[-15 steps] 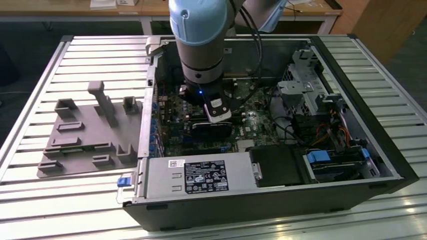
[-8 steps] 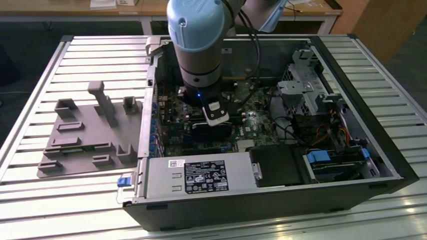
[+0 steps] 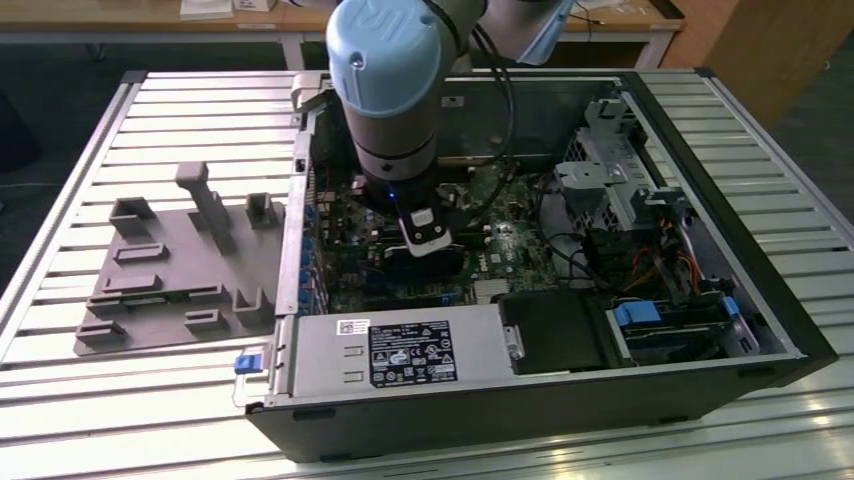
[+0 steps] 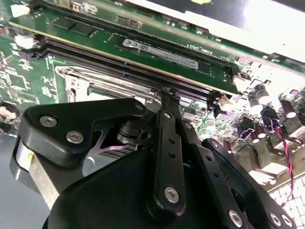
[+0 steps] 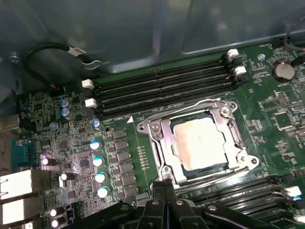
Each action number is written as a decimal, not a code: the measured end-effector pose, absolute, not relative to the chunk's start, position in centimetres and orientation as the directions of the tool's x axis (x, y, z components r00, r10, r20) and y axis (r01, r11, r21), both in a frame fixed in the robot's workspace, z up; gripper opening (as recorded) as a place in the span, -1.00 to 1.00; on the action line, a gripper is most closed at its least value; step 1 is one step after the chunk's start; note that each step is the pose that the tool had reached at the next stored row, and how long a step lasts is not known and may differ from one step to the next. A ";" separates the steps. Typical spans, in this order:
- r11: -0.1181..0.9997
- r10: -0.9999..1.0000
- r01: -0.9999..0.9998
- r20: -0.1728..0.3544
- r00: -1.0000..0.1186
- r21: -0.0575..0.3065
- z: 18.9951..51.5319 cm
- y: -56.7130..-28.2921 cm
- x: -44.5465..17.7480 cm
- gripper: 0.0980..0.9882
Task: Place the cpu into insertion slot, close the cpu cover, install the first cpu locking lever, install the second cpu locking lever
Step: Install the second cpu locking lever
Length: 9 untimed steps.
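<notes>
1. The cpu (image 5: 199, 143) sits flat in the insertion slot (image 5: 164, 152), its pale metal top facing up and framed by the cpu cover (image 5: 233, 138), which lies down over it in the first wrist view.
2. A thin locking lever (image 5: 202, 102) runs along the cover's far edge, on the side of the memory slots (image 5: 162, 88). Another wire (image 5: 224, 172) lies along the near edge (whether either is hooked under its catch I cannot tell).
3. My gripper (image 5: 164, 183) hangs just at the near edge of the socket, its black fingertips pressed together with no gap showing between them. Nothing is held in them that I can see.
4. In the second wrist view the same fingertips (image 4: 166, 91) come to a point right at the socket's metal frame (image 4: 76, 81), beside a long memory slot (image 4: 143, 71) and a seated memory stick (image 4: 157, 47). They look to be touching or almost touching the frame edge, though I cannot tell which.
5. In the exterior view my arm (image 3: 390, 90) reaches straight down into the open computer case (image 3: 747, 300), which lies on its side on a slatted metal table (image 3: 134, 400).
6. The gripper (image 3: 424, 235) is low over the green motherboard (image 3: 514, 235), near the middle of the case.
7. A grey parts tray (image 3: 160, 280) rests on the table at the exterior view's left, just beside the case.
8. The power supply (image 3: 400, 350) with its label fills the case's near edge.
</notes>
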<state>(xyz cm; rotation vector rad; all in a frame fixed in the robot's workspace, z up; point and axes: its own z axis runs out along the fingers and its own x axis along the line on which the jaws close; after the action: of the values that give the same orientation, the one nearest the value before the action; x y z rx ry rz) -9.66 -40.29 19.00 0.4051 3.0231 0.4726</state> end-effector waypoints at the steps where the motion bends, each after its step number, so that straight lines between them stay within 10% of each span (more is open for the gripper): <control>1: 0.918 0.265 0.248 -0.013 -0.964 0.309 18.9 -40.3 -9.7 -0.99; 9: 0.918 0.265 0.248 -0.013 -0.964 0.310 18.8 -40.3 -9.9 -0.99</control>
<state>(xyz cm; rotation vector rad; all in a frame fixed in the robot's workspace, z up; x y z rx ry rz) -9.87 -40.29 18.77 0.4053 3.0224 0.4781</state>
